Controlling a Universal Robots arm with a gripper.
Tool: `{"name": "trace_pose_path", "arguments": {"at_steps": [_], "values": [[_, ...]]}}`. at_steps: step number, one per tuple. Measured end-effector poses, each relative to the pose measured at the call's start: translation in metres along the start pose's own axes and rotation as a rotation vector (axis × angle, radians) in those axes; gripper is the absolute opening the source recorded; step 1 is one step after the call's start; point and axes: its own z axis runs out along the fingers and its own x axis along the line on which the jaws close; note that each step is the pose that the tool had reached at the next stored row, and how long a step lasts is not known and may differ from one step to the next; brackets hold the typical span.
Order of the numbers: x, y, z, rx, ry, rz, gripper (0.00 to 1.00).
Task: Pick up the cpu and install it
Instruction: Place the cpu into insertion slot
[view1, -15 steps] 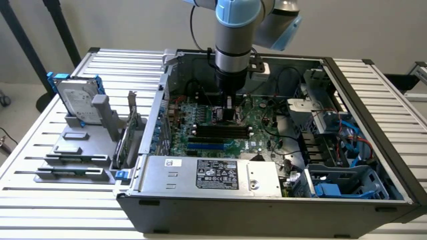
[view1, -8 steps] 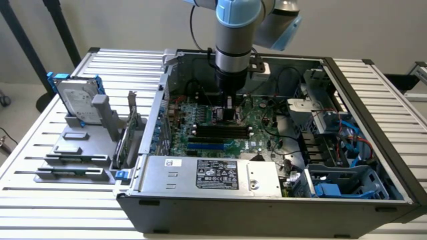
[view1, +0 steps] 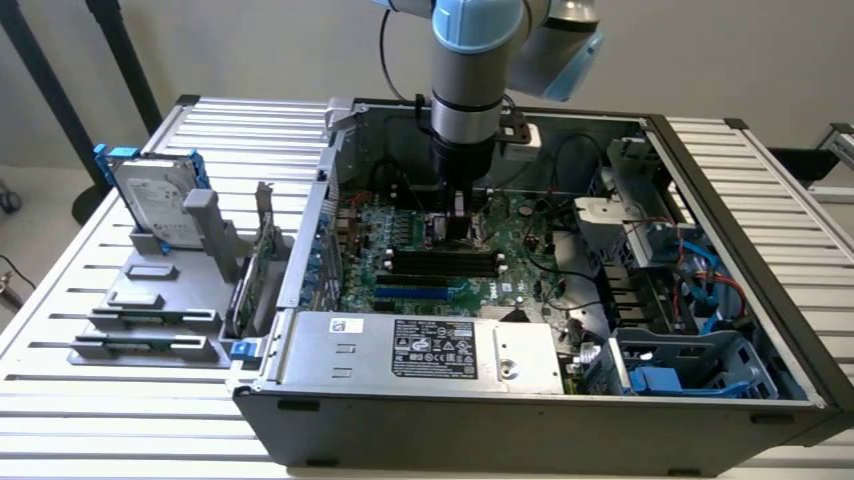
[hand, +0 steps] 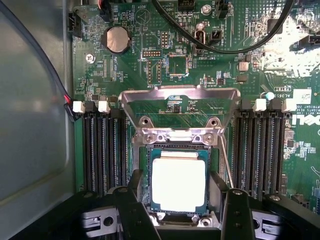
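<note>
- Silver-topped cpu (hand: 179, 184) lies flat and square inside the socket frame on the green motherboard (hand: 125, 75). It looks seated rather than lifted, though that is a judgement from the wrist view.
- Claw (hand: 179, 200) is wide, with one black finger (hand: 131, 210) on each side of the cpu. A narrow strip of socket seems to show between each finger and the chip's edge, so it straddles without clamping.
- Steel load plate (hand: 179, 100) stands flipped back just beyond the socket, which is why the chip is reachable from above. Thin latch lever (hand: 226, 165) runs beside the socket, near one finger.
- RAM slots (hand: 102, 150) flank the socket on both sides. The fingers sit between socket and slot banks, so sideways room is tight and straight up is the free direction.
- Exterior view: arm (view1: 467, 100) comes down vertically into the open PC case (view1: 534, 420), over mid-board. It is boxed in by the case walls, the power supply (view1: 427, 350) along the camera-side edge and the drive cage (view1: 667, 250) on the exterior view's right.
- Black cable (hand: 220, 47) loops across the board beyond the load plate, apart from the claw.
- Hard drive (view1: 154, 200) in its blue bracket stands in a grey fixture on the slatted worktop (view1: 80, 420), outside the case on the exterior view's left, well apart.
</note>
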Motion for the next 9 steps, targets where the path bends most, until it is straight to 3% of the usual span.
{"name": "trace_pose_path", "arguments": {"at_steps": [9], "values": [[0.0007,-0.0004,-0.0079,-0.0001,0.0004,0.0,0.62]]}}
